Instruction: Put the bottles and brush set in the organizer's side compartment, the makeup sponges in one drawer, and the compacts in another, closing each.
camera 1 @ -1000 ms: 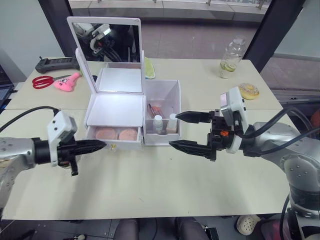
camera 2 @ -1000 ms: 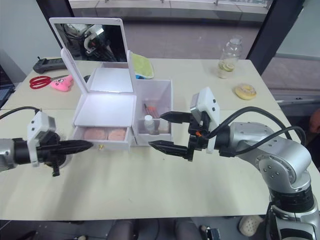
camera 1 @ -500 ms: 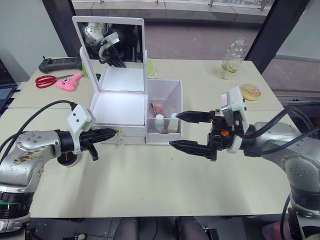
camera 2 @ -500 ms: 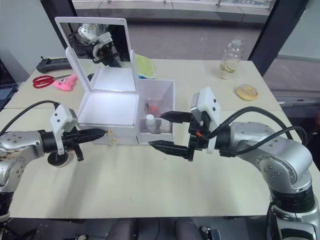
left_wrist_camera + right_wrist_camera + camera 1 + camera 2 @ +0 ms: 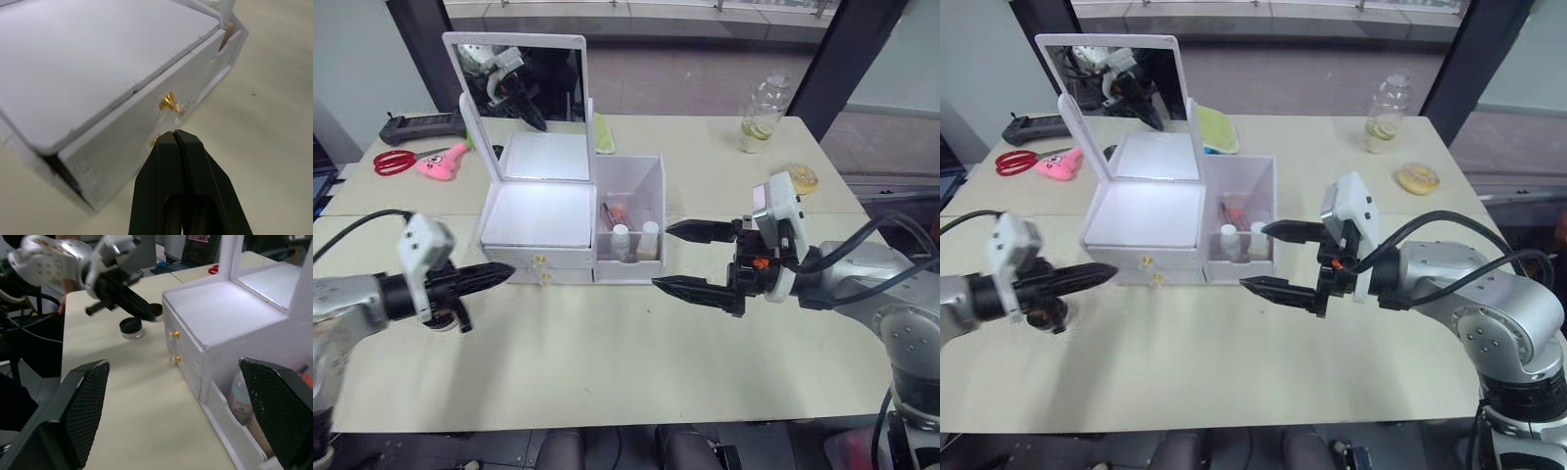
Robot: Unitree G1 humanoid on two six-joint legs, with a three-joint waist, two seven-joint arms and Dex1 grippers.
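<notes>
The white organizer [image 5: 540, 211] stands with its mirror up and both gold-knobbed drawers [image 5: 542, 268] pushed in. Two white-capped bottles [image 5: 634, 240] and the brush set [image 5: 616, 211] stand in the side compartment [image 5: 658, 191]. The makeup sponges are hidden. My left gripper [image 5: 509, 268] is shut and empty, its tip just left of the drawer fronts and pointing at the gold knobs [image 5: 168, 102]. Two black-lidded compacts [image 5: 131, 326] sit on the table beside it. My right gripper [image 5: 663, 257] hangs open and empty in front of the side compartment.
A drink bottle with lime slices [image 5: 762, 113] and a yellow ring-shaped item [image 5: 800, 176] sit at the back right. Red scissors [image 5: 396, 162], a pink toy [image 5: 445, 162] and a black remote [image 5: 421, 124] lie at the back left. A green cloth [image 5: 604, 135] lies behind the organizer.
A drawer with the pink sponges stood open one second ago; the left gripper pushed it shut, then drew back to the left. The right gripper has barely moved.
</notes>
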